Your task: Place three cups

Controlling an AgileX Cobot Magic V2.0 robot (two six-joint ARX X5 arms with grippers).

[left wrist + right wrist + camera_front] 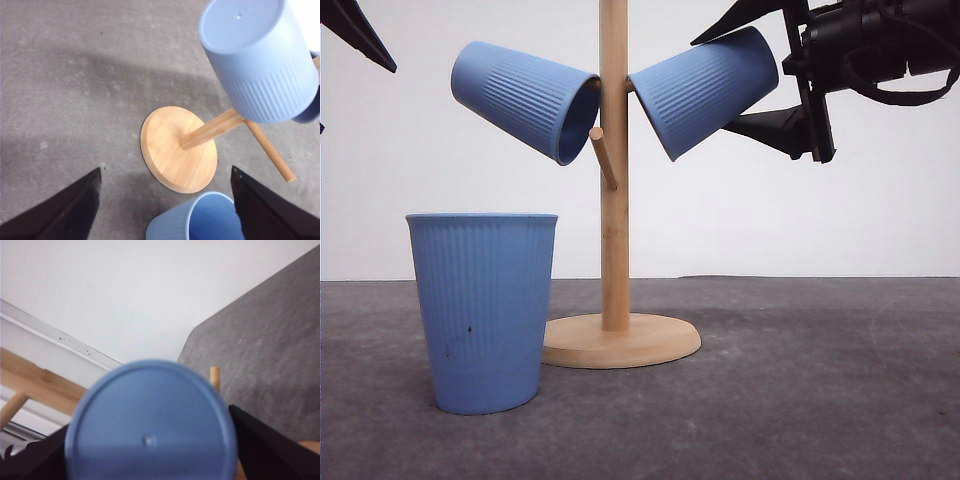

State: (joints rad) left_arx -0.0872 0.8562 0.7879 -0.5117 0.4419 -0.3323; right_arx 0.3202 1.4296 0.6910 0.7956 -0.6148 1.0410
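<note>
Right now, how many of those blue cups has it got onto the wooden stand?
One looks done: the left-hand cup hangs on a peg of the wooden cup tree. The right-hand cup is on its peg too, with the right gripper around its base, release not confirmed. The third cup stands upright on the table, waiting.

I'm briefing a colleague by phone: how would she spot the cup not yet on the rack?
Find the wooden peg stand in the middle of the grey table. Just left of its round base stands a light-blue ribbed cup. Unlike the two cups hung tilted on pegs, it sits upright, mouth up.
</note>
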